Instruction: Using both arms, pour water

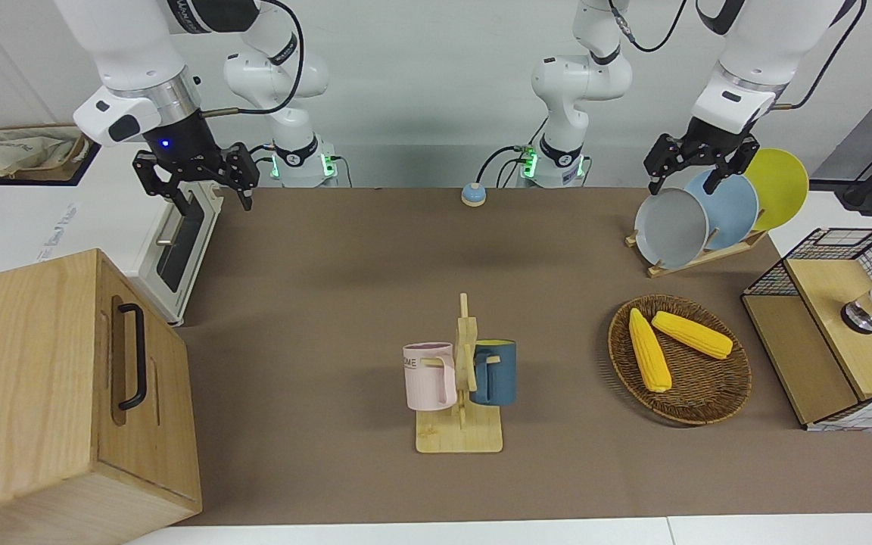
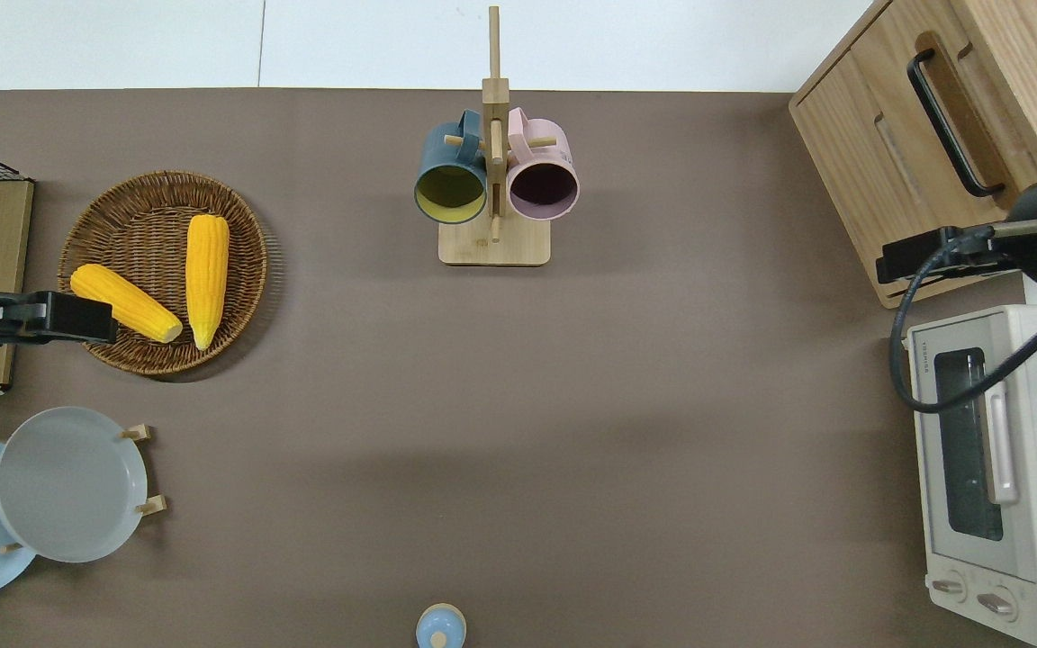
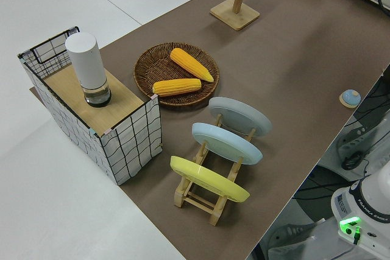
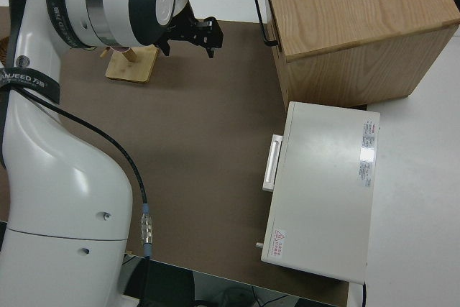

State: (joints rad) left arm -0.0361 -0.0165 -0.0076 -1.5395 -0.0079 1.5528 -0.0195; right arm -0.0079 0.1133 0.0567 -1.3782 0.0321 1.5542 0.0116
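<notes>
Starting from nothing done, we have both arms raised and empty; our right gripper (image 1: 192, 175) hangs with its fingers spread, pinching nothing, and our left gripper (image 1: 699, 163) hangs likewise spread and bare.

We take the mug rack (image 2: 494, 241) as our landmark and go outward from our side; nearest us sits a small blue bell (image 2: 440, 627), well nearer to the robots than the rack; toward the left arm's end stands the plate rack (image 1: 697, 257), and farther out the corn basket (image 2: 165, 270), beside the mug rack; toward the right arm's end lie the toaster oven (image 2: 1000, 468) and the wooden box (image 2: 933, 135).

On the rack hang the blue mug (image 2: 451, 175) and the pink mug (image 2: 542, 173), untouched; the white bottle (image 3: 89, 70) stands on the wire crate (image 3: 91, 114), well apart from the rack.

We judge the whole task is left; fetching a vessel, fetching a mug, pouring.
</notes>
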